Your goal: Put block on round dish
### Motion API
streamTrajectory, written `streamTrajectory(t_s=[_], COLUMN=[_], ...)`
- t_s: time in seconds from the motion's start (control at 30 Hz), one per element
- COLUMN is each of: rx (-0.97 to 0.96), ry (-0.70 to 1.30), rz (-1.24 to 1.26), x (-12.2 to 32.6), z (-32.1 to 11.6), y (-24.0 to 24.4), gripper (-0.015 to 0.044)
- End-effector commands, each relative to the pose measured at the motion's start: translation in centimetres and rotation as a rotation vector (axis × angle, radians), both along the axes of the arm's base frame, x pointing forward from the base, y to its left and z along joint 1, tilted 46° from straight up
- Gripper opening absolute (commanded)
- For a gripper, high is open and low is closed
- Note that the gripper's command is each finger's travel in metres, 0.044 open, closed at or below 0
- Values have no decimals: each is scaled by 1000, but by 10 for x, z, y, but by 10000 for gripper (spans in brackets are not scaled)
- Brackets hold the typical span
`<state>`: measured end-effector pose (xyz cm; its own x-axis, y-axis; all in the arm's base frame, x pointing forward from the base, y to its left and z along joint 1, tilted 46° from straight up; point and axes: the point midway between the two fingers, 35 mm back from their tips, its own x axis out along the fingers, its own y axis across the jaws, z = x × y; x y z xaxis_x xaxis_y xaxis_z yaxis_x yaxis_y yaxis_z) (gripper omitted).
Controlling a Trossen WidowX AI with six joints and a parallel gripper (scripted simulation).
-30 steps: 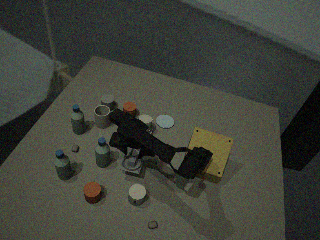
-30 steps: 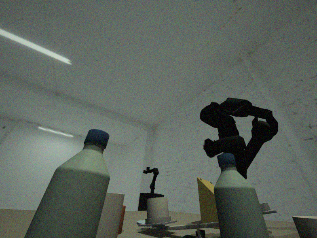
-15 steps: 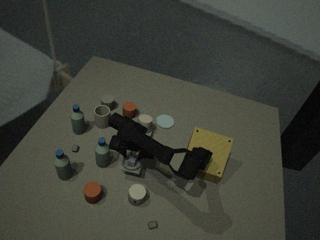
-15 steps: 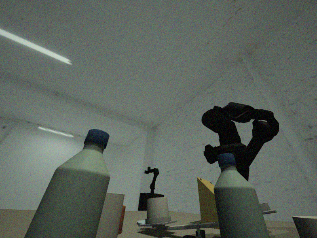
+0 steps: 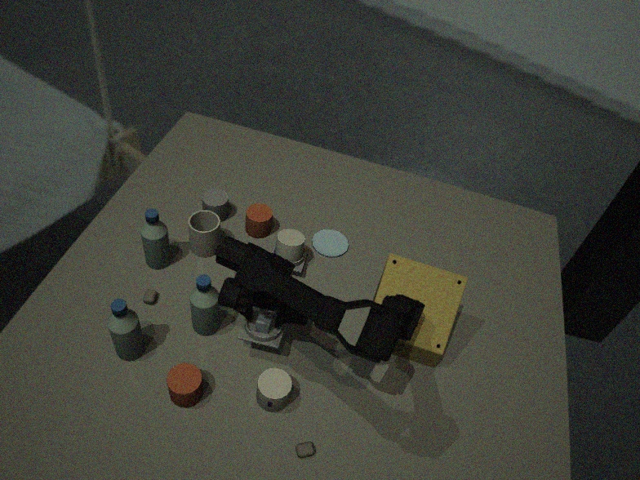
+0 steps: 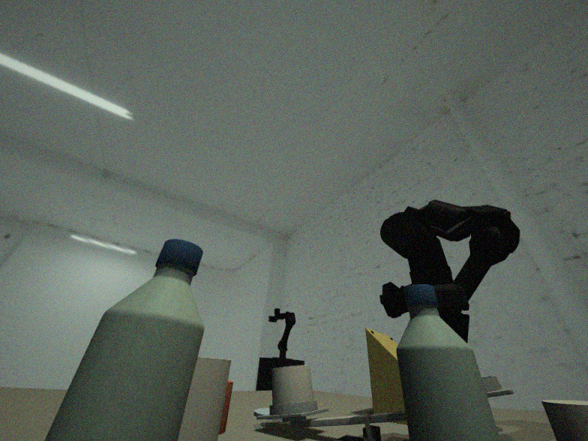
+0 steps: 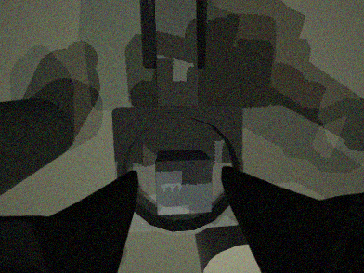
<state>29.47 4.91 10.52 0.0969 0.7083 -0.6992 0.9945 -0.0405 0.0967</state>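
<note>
The gripper (image 5: 264, 309) (image 6: 463, 332) (image 7: 180, 175) points down over the near end of the balance (image 5: 279, 342) (image 6: 346, 420), its fingers partly open and holding nothing. The grey block (image 5: 263, 323) (image 6: 490, 382) (image 7: 184, 186) sits uncovered inside the ring on that end, below the fingertips. One cup (image 5: 290, 245) (image 6: 292, 386) stands on the balance's far end. Just beside that end lies the round dish (image 5: 330, 243) (image 6: 261, 412). The yellow box (image 5: 431, 294) (image 6: 383, 372) is to the balance's right in the top view.
</note>
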Motion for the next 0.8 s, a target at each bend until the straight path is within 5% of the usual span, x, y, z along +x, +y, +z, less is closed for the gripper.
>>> streamTrajectory(t_s=[0.0, 0.13, 0.4, 0.53, 0.77], rx=[6, 6, 6, 3, -3], ry=[4, 4, 4, 4, 5], rz=[0, 0, 0, 0, -1], x=[-1, -1, -1, 0, -1], z=[-3, -3, -3, 2, 27], y=[4, 4, 4, -1, -29], gripper=[260, 155, 102, 0, 0])
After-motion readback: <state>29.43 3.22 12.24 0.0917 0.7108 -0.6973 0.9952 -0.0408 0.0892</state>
